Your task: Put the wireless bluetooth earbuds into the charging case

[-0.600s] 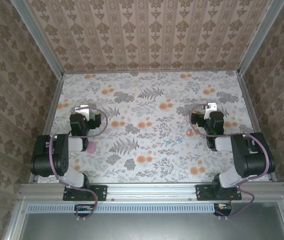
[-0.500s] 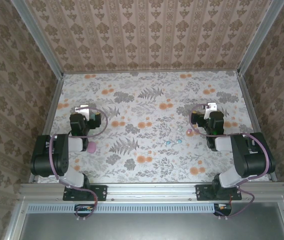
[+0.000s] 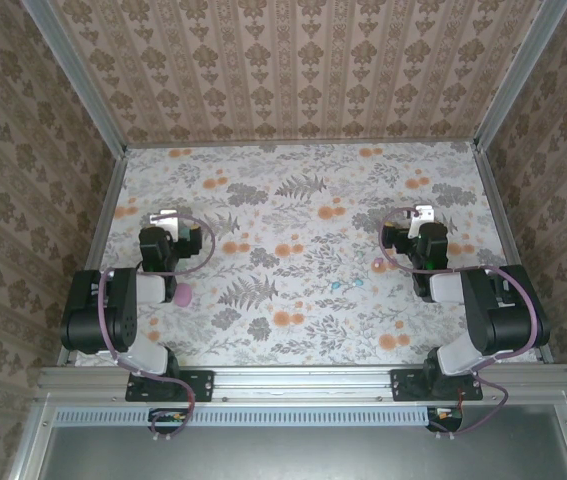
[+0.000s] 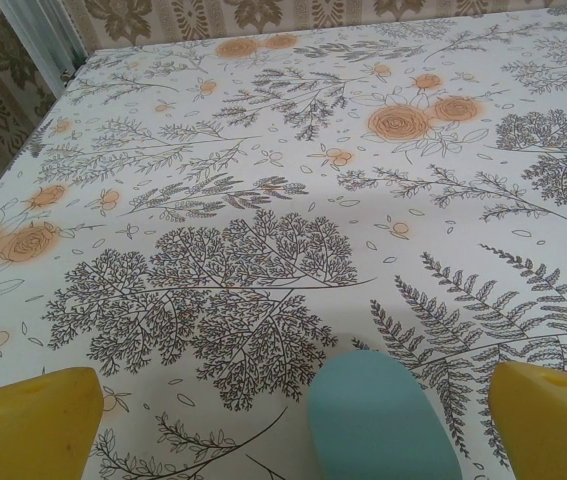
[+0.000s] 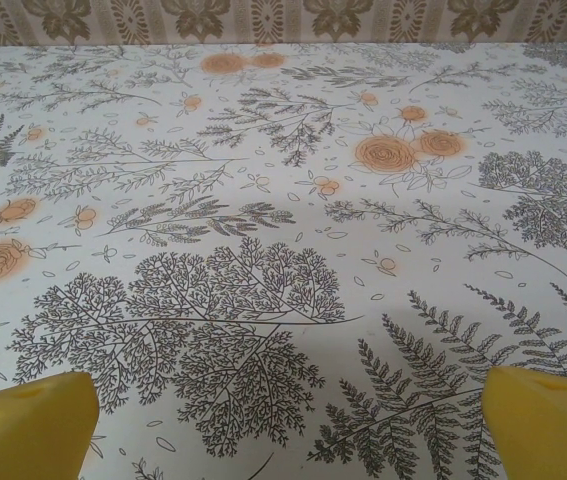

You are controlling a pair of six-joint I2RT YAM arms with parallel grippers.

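Earbuds (image 3: 338, 286) on table (image 3: 263, 170): tiny, glossy, light, likely slippery; pinch gently across the body. Both left pincer (image 4: 295, 385) and right pincer (image 5: 288, 385) gape, empty.

No discernible shift of left tool (image 3: 168, 218), right tool (image 3: 421, 213) or earbuds (image 3: 336, 286).

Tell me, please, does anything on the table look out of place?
Nothing looks damaged, but the set lies scattered: two cyan earbuds in the middle, a small pink piece by the right arm, a larger pink piece by the left arm.
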